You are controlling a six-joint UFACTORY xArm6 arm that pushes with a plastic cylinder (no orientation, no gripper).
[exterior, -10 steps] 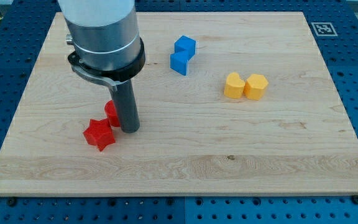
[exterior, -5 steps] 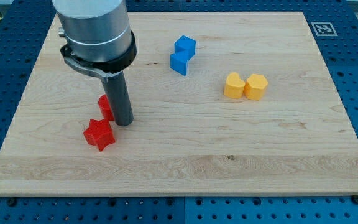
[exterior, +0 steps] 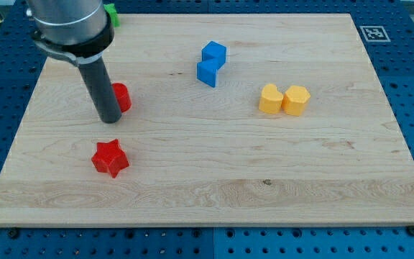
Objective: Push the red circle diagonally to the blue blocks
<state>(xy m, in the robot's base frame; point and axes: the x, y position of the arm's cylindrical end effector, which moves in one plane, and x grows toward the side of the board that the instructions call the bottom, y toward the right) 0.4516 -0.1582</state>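
Camera view shows our rod, which carries no pincer, with my tip (exterior: 110, 119) touching the red circle (exterior: 121, 96) from the view's left. The blue blocks (exterior: 210, 63) sit together at the view's top centre, and a red star (exterior: 111, 158) lies below our tip.

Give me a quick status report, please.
My tip at red circle's left edge. Blue blocks top centre, together. Path clear; red star below.

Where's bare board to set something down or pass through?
Free: the whole bottom strip of the board below the red star, and the right side beyond the yellow blocks. Also the middle, between red star and yellow blocks. Crowded: upper left, where my tip sits against the red circle; the blue blocks occupy top centre.
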